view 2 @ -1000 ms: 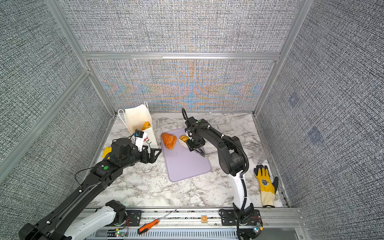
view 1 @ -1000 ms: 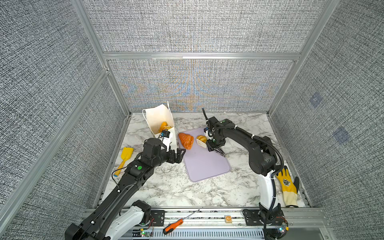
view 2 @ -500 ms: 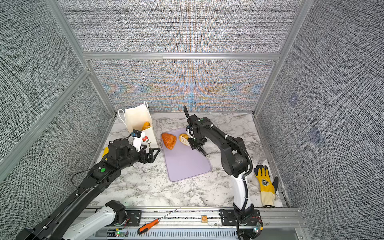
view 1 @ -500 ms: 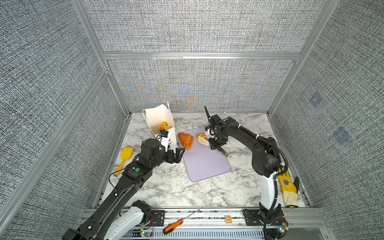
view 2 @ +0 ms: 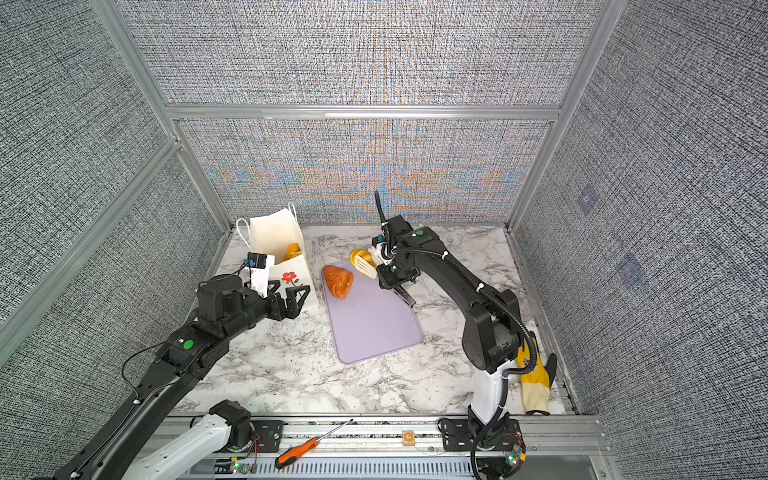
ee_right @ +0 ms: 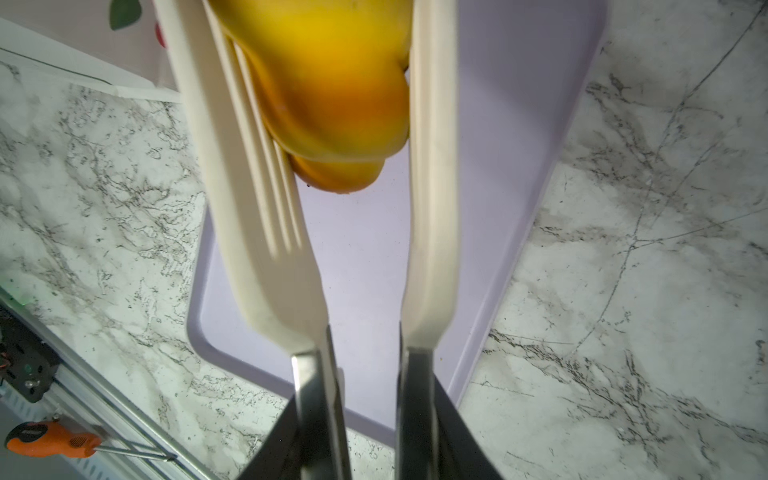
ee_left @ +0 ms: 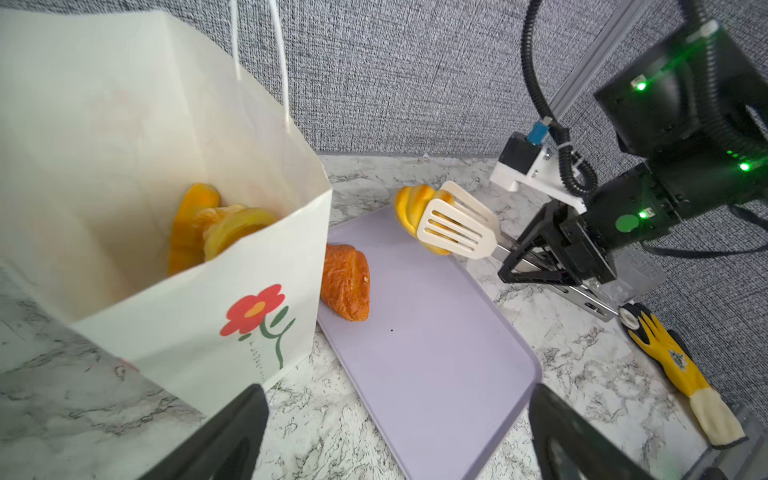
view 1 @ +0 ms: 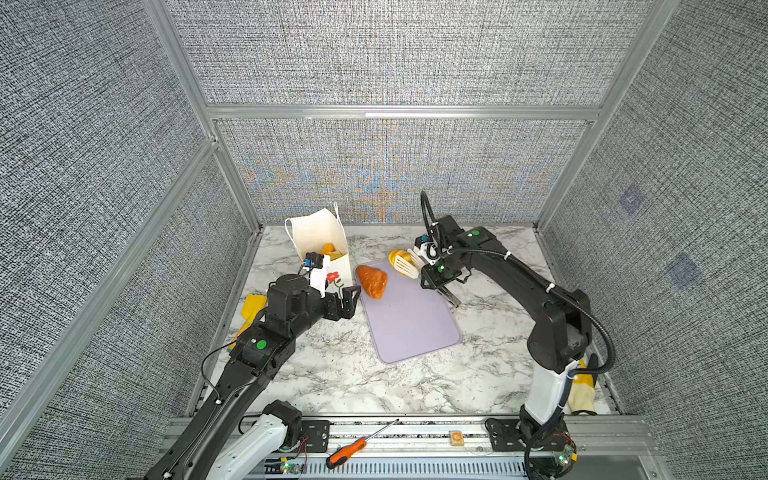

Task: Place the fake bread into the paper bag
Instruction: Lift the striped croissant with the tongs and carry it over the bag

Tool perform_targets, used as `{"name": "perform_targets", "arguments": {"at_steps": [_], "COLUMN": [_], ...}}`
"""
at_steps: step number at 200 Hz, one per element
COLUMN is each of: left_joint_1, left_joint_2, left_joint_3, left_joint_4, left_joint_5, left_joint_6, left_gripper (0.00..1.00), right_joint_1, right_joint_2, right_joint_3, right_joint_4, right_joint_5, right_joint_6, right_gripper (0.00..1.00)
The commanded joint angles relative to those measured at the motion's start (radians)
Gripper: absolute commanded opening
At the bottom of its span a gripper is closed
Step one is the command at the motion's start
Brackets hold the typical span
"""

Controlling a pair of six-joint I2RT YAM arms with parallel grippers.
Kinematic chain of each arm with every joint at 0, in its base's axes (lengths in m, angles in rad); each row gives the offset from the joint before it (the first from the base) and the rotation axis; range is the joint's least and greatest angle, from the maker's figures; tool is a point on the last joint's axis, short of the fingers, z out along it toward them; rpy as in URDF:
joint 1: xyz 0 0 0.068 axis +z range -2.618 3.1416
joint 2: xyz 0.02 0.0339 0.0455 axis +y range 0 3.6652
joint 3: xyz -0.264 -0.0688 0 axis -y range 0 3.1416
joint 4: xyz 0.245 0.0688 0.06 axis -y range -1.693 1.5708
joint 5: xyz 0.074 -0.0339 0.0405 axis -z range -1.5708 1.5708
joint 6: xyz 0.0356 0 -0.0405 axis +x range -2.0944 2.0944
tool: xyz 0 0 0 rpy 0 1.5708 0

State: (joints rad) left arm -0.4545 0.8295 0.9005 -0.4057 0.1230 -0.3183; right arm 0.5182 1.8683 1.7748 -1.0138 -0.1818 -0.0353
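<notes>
Nearest, on the front rail: an orange-handled screwdriver [view 1: 347,451], out of play. Further in, holds the left gripper [view 1: 347,301] spread wide and empty, just in front of the tall white paper bag with a red flower printed on its face [ee_left: 187,316]. Beside that, on the flat lilac plastic tray [ee_left: 436,353]: one piece lying loose, a glossy reddish-brown toy croissant [ee_left: 347,282], at the far corner close by the bag's side wall. Beyond it, squeezes the steel arms of cream slotted-blade tongs [ee_left: 457,232] with the right gripper [view 1: 434,277], and pinches between the blades a golden-yellow twisted toy roll [ee_left: 411,203], lifted clear of the tray (probably caught only near one end; the blurred wrist view settles little). Farthest back, inside the bag: several yellow pastries [ee_left: 216,224], already piled.

Carry step in hand, by the look of it: lift done, drop to come. Next calls for swinging the roll leftward above the bag's rim, then easing the tongs apart over the mouth. Open air between roll and bag, and a widely gaping mouth. Worth avoiding: the cord handles [ee_left: 282,83] at the far rim. Thin paper wall, apt to buckle or tip if brushed by the blades.
</notes>
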Motion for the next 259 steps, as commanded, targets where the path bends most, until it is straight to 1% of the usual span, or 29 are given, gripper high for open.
{"name": "perform_targets", "arguments": {"at_steps": [1, 16, 45, 87, 128, 197, 223, 259], "left_joint_1": [0.019, 0.045, 0.087, 0.128, 0.176, 0.223, 0.229, 0.234], "left_joint_2": [-0.004, -0.009, -0.018, -0.027, -0.035, -0.048, -0.063, -0.078], "left_joint_3": [0.029, 0.043, 0.066, 0.110, 0.148, 0.163, 0.146, 0.126], "left_joint_4": [-0.038, -0.049, -0.059, -0.104, -0.131, -0.156, -0.159, -0.163], "left_joint_5": [-0.006, 0.006, 0.067, 0.080, 0.110, 0.127, 0.130, 0.127], "left_joint_6": [0.027, 0.033, 0.041, 0.069, 0.086, 0.096, 0.089, 0.086], "left_gripper": [1.00, 0.99, 0.99, 0.99, 1.00, 0.99, 1.00, 1.00], "right_joint_1": [0.011, 0.028, 0.055, 0.106, 0.178, 0.268, 0.286, 0.290], "right_joint_2": [-0.034, -0.058, -0.094, -0.130, -0.150, 0.006, 0.073, 0.145], "right_joint_3": [0.014, 0.021, 0.050, 0.106, 0.150, 0.343, 0.420, 0.484], "right_joint_4": [0.002, 0.002, 0.000, 0.004, 0.079, 0.113, 0.122, 0.137], "right_joint_5": [-0.044, -0.046, -0.050, -0.050, -0.065, -0.103, -0.106, -0.102], "right_joint_6": [0.012, 0.014, 0.023, 0.034, 0.054, 0.064, 0.069, 0.089], "right_gripper": [0.37, 0.37, 0.37, 0.37, 0.37, 0.37, 0.37, 0.37]}}
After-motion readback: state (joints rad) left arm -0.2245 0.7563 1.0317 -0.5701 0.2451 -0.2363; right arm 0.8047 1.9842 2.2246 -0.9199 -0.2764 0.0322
